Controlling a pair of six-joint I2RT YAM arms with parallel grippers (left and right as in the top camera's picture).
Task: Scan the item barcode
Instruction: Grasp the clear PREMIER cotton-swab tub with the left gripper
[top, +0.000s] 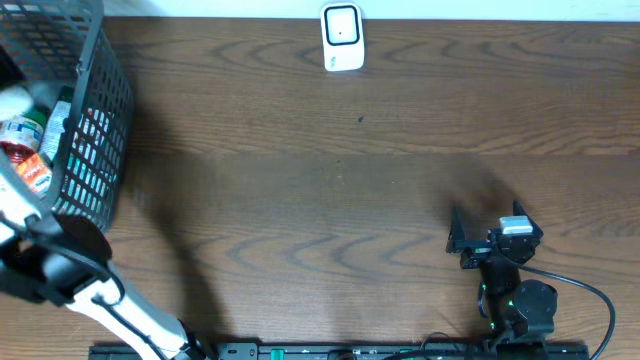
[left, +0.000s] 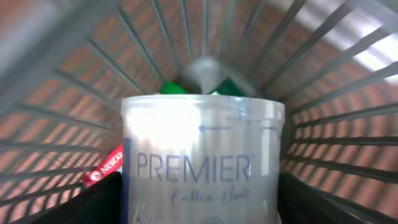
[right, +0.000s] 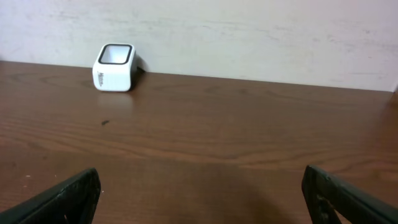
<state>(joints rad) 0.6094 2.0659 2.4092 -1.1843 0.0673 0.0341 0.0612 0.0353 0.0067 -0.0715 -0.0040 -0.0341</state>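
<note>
A clear plastic tub of cotton buds (left: 202, 149), printed "PREMIER", is held upright above the dark wire basket (left: 336, 112). My left gripper (left: 199, 202) is above the basket, shut on the tub with a black finger pressed flat against each side. In the overhead view the left arm reaches over the basket (top: 95, 120) at the table's left edge. A small white scanner (top: 341, 38) stands at the back edge of the table, also seen as the scanner (right: 114, 67) in the right wrist view. My right gripper (top: 462, 243) rests open and empty at the front right, over bare wood (right: 202, 186).
Other goods lie in the basket: a red-labelled pack (left: 102, 169), something green (left: 171, 88) behind the tub, and a red-and-green jar (top: 25, 140). The basket's wire walls lie below the left gripper. A pale wall (right: 249, 31) stands behind the scanner.
</note>
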